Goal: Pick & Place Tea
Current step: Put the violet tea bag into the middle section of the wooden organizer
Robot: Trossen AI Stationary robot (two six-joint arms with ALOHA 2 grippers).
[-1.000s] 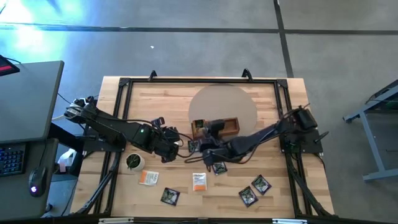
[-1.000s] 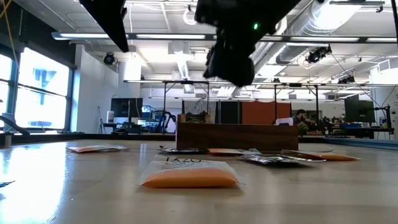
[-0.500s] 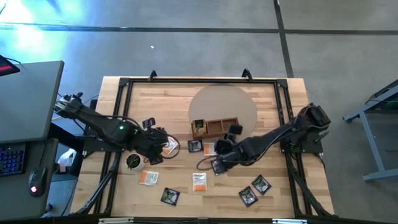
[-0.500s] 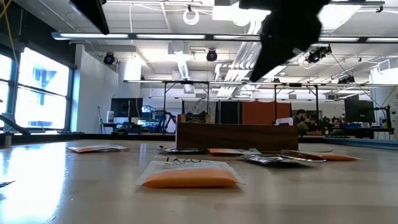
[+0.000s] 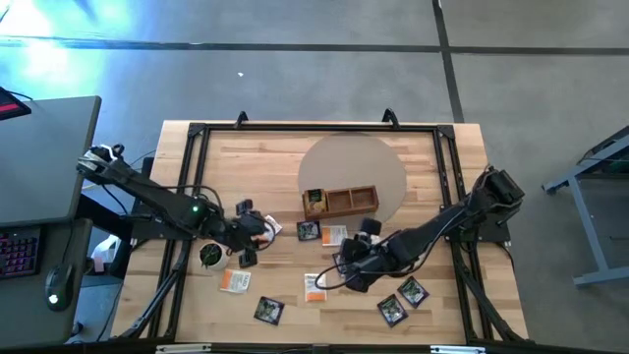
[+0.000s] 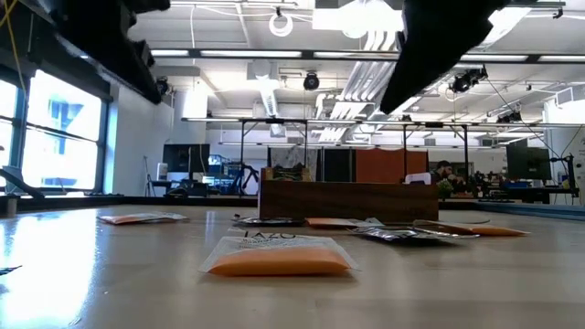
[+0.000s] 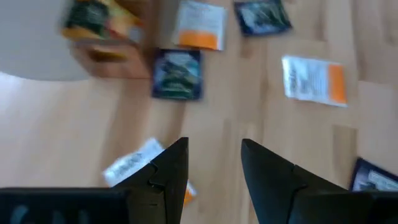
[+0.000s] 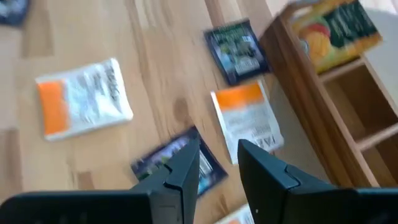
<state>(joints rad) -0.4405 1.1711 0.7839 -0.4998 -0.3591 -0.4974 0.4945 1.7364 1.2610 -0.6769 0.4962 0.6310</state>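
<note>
Small square tea packets lie flat on the wooden table: a black one and a white-and-orange one near the tray, and more toward the near edge. My left gripper is open above the table, beside a white-and-orange packet. My right gripper is open over a black packet, with a white-and-orange packet just beyond its fingers.
The brown wooden tray stands mid-table, with a yellow-green packet in one end compartment. A small round cup sits near my left arm. A black metal frame runs around the table. Bare wood lies toward the far edge.
My left gripper has shifted only slightly toward the near edge. My right gripper has moved away from the tray toward the near edge and now hangs over the loose packets there.
</note>
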